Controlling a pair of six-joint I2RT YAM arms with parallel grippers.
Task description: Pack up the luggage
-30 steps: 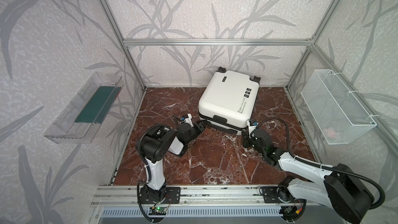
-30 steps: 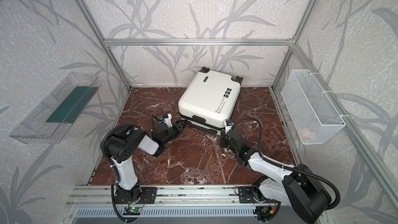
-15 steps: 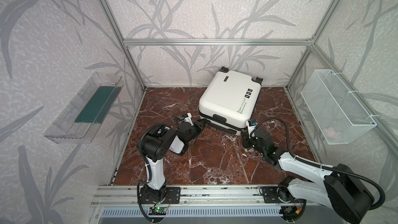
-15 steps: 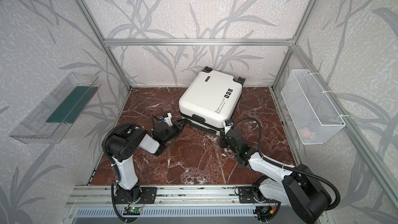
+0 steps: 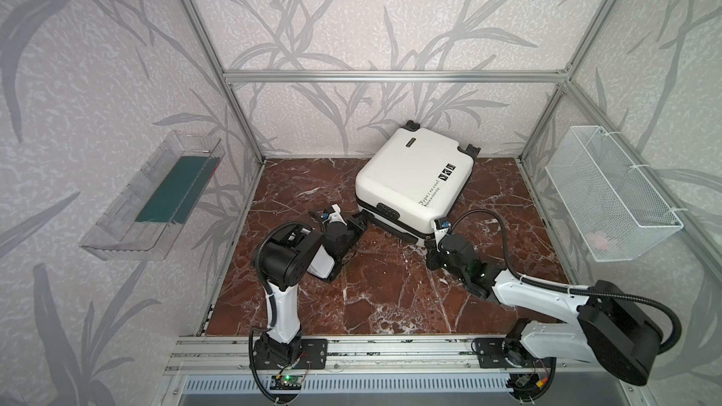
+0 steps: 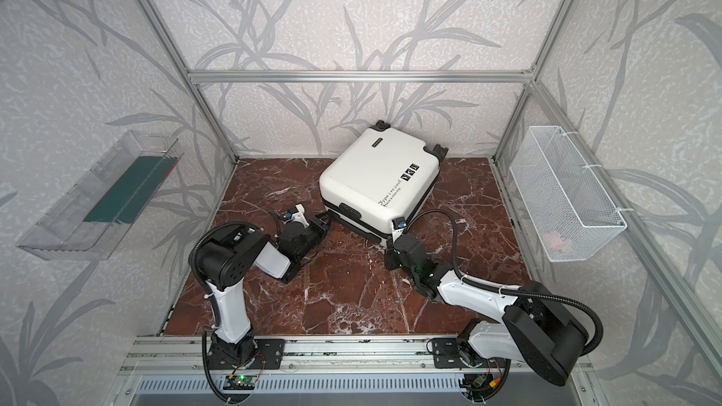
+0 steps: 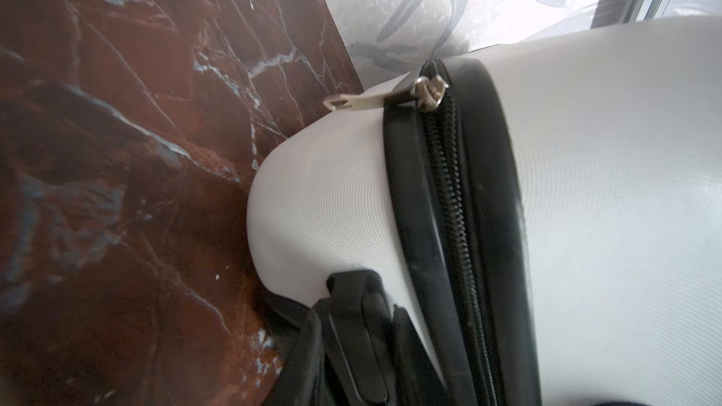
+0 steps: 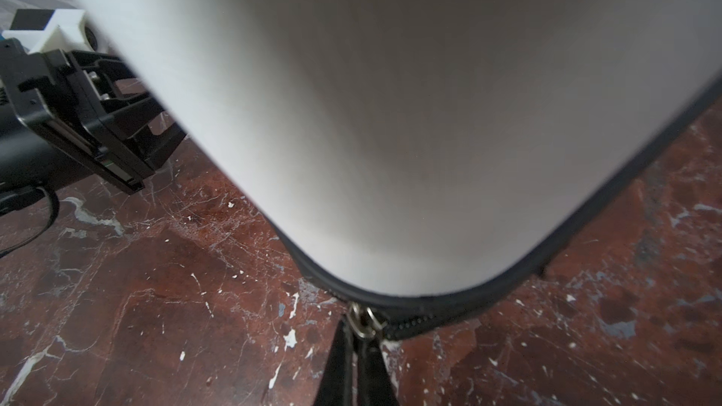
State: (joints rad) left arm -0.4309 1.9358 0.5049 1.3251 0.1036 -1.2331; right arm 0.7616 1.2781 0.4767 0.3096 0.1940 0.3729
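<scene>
— Left of centre, the left fingers (image 5: pixel 358 222) have narrowed over the last second, nosing the lower-left corner of the luggage (image 5: pixel 410 173). Gripping anything? I can't tell.
— And the case has shifted a touch, wheels swinging right. It lies flat, lid up, upper middle of the desk (image 5: pixel 351 306).
— Further right, the right fingers (image 8: pixel 338 369) are pressed together, pinching the zip pull (image 8: pixel 363 322).
— So I'd guess one arm braces while the other works the zip. Packing proper looks unstarted.
</scene>
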